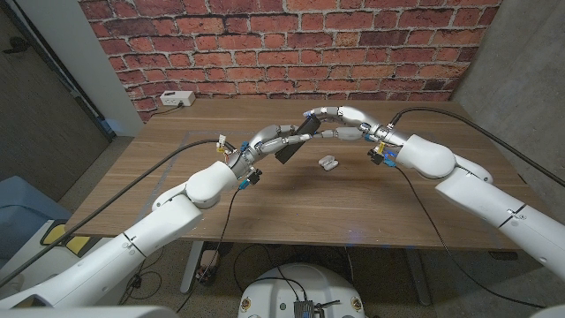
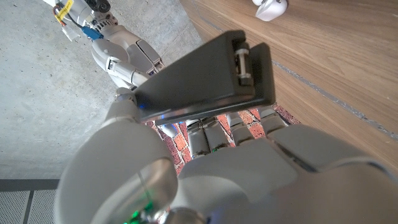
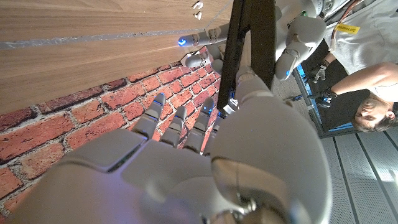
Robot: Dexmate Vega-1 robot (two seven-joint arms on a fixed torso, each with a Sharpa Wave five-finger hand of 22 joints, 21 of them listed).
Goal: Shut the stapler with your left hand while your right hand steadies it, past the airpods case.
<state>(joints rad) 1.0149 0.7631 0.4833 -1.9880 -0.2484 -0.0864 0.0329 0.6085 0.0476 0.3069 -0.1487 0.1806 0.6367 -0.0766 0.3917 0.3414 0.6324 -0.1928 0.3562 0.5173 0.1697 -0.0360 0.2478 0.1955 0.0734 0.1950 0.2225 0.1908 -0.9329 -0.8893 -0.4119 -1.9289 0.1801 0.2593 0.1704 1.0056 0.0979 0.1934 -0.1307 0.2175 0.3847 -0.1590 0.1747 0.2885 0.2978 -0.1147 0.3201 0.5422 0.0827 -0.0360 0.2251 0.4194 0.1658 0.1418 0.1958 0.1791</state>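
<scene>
The left hand (image 2: 205, 162) sits nearest the lens in its wrist view, its fingers (image 2: 208, 134) reaching up under the stapler (image 2: 205, 81) and clamped on it, the black body lying across their tips with the hinge pin showing at one end; in the head view the left hand (image 1: 269, 140) holds the lower end of the stapler (image 1: 294, 144), which is lifted off the desk (image 1: 177, 150) and tilted, its upper end toward the right hand (image 1: 340, 124). In the right wrist view the right hand (image 3: 205, 149) has its thumb on one side of the stapler (image 3: 249, 43) and its fingers (image 3: 180, 121) spread on the other side, and it is opening, letting go of the dark bar; the bar runs upright through that picture; whether the stapler's two halves are fully together cannot be told. The case (image 1: 329, 162) lies on the desk near its middle, white, just below the two hands and apart from them; it shows also in the left wrist view (image 2: 271, 7). A white box (image 1: 177, 99) sits at the desk's far left corner, by the brick wall (image 1: 291, 44); a person (image 3: 373, 93) shows at the edge of the right wrist view.
</scene>
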